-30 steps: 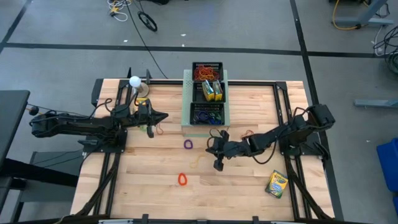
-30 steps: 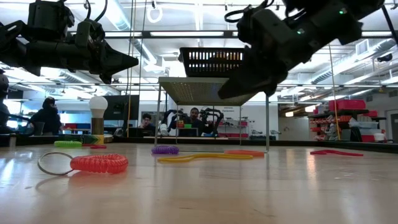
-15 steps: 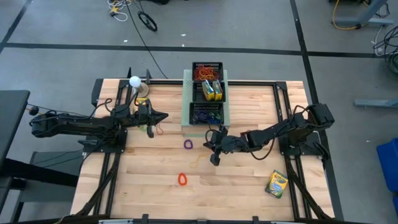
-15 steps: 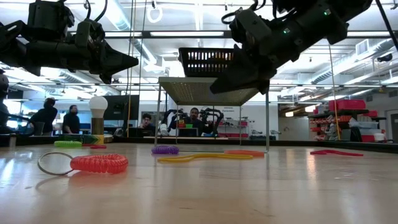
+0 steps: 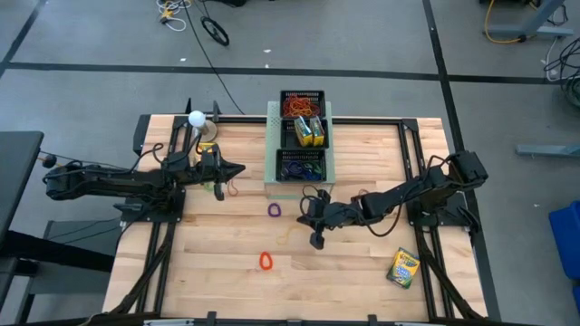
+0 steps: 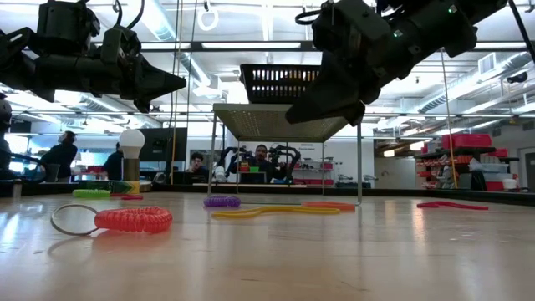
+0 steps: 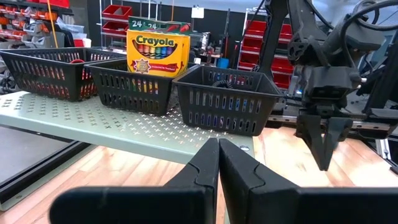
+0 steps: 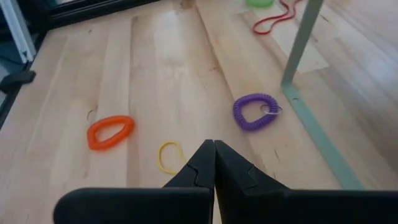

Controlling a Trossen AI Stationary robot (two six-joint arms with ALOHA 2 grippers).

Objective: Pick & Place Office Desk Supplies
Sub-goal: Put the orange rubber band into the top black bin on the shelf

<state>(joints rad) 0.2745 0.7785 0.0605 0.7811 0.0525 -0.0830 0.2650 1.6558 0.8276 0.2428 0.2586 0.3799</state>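
Hovering above the wooden counter (image 5: pixel 227 272) with its tips pressed together and carrying nothing, the right pincer (image 5: pixel 316 237) is pointing down beside a thin yellow loop (image 8: pixel 168 157).

- Left pincer (image 5: pixel 237 169): also pressed together and empty, waiting near the counter's left side, facing the pale-green stand (image 5: pixel 269 186).
- Loose supplies on the counter: purple coil (image 5: pixel 275 209), orange coil (image 5: pixel 265 261), yellow loop, and a crayon box (image 5: pixel 402 267) near the right front corner.
- Already stored: three black mesh baskets (image 7: pixel 221 99) are sitting in a row on the stand, the middle one holding a crayon box (image 7: pixel 157 53).

Step in hand, as judged: the approach to a pick, probably the yellow loop or the purple coil. The next move is calling for the tips to spread, then a descent straddling the loop, which is lying flat and thin.

The right wrist view is showing the loops ahead of and to either side of the tips; the low view is showing only their edges. The left wrist view alone is showing the baskets' sides and the right arm's pincer hanging beyond them.
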